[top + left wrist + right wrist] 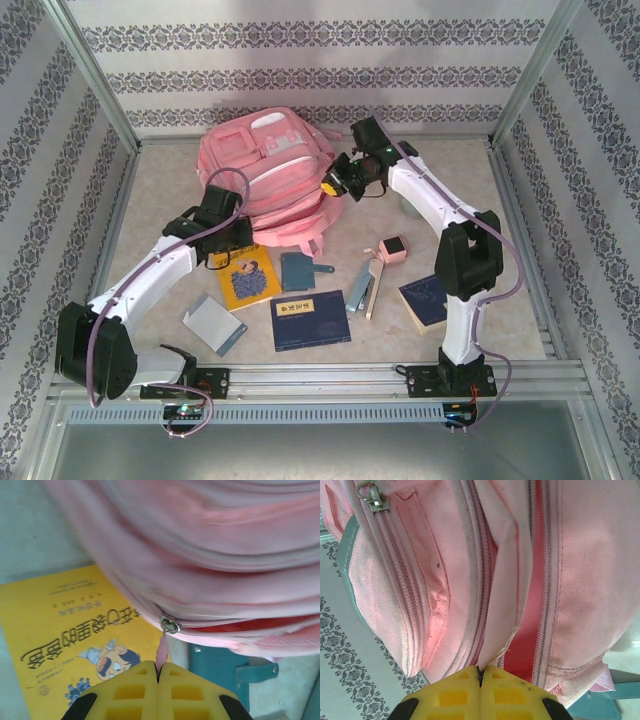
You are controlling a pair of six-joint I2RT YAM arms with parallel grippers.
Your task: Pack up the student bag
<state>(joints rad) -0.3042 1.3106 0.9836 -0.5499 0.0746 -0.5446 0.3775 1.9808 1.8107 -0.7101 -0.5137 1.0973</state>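
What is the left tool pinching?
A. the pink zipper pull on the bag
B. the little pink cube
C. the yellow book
A: the left tool is shut on the pink zipper pull hanging from the student bag, while the yellow book just lies flat on the table beside it.

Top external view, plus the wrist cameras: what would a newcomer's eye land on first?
The big pink student bag at the back of the table, with both arms reaching to it. The left gripper is shut on its pink zipper pull, and the right gripper on a fabric edge of the bag. A bright yellow book lies just in front.
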